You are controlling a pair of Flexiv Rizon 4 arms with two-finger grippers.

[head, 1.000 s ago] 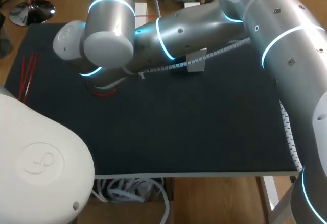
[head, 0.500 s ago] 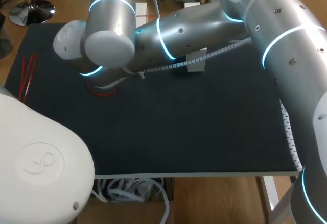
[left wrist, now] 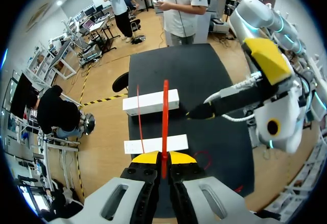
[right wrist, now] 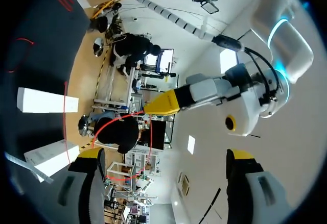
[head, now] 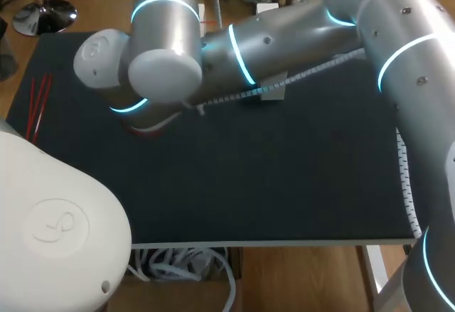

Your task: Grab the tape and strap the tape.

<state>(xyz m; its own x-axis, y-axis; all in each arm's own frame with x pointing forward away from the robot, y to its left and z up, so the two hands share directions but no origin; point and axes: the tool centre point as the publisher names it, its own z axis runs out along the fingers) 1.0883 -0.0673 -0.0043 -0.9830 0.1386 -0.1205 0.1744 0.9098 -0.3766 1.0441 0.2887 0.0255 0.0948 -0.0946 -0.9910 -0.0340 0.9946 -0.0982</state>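
The red tape (left wrist: pixel 165 117) is a thin strap hanging from my left gripper (left wrist: pixel 164 157), which is shut on it. In the right wrist view the tape (right wrist: pixel 120 123) curves in a loop from the left gripper's yellow fingertip (right wrist: pixel 163 103). My right gripper (right wrist: pixel 166 157) is open, its fingers wide apart and touching nothing, with the looped tape ahead of them. From the left wrist view, the right gripper's yellow fingertip (left wrist: pixel 268 58) hangs over the black table beside the tape. In the head view my right arm (head: pixel 284 38) hides both grippers.
Two white blocks (left wrist: pixel 150 101) (left wrist: pixel 156 144) stand ahead of the left gripper; one block (head: pixel 274 86) shows under the right arm. A red loop (head: pixel 146 128) lies on the black mat (head: pixel 270 177). Spare red straps (head: pixel 39 102) lie at the left edge.
My right arm has shifted a little to the right. The red loop on the mat is more covered by it.
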